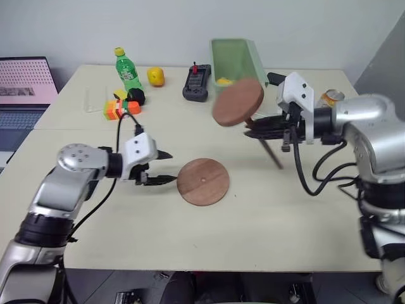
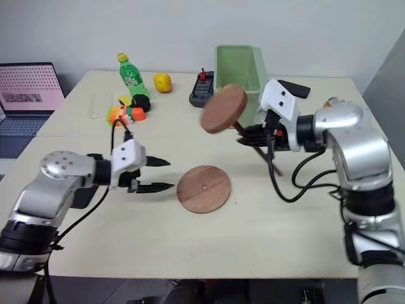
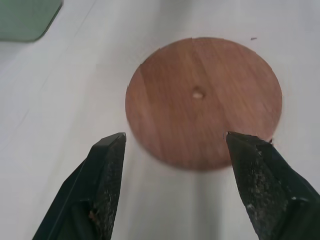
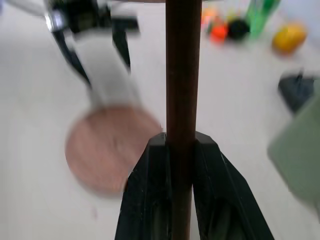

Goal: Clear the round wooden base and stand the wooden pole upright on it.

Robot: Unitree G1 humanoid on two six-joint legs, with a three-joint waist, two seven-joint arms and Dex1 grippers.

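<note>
The round wooden base (image 1: 202, 182) lies flat and bare near the table's middle, its small centre hole showing (image 3: 198, 93). My left gripper (image 1: 172, 167) hovers just to its left, open, pointing at the disc with nothing between its fingers (image 3: 110, 165). My right gripper (image 1: 248, 130) is shut on the wooden pole (image 4: 183, 75), held in the air above and to the right of the base. The pole tilts: its fixed disc end (image 1: 238, 102) is up and to the left, and the rod's bare end (image 1: 278, 164) points down to the right.
A green bin (image 1: 237, 60) stands at the back, a black device (image 1: 196, 83) beside it. A green bottle (image 1: 128, 71), a yellow fruit (image 1: 155, 76) and coloured blocks (image 1: 120, 106) sit back left. A laptop (image 1: 22, 95) is far left, a can (image 1: 330, 97) far right.
</note>
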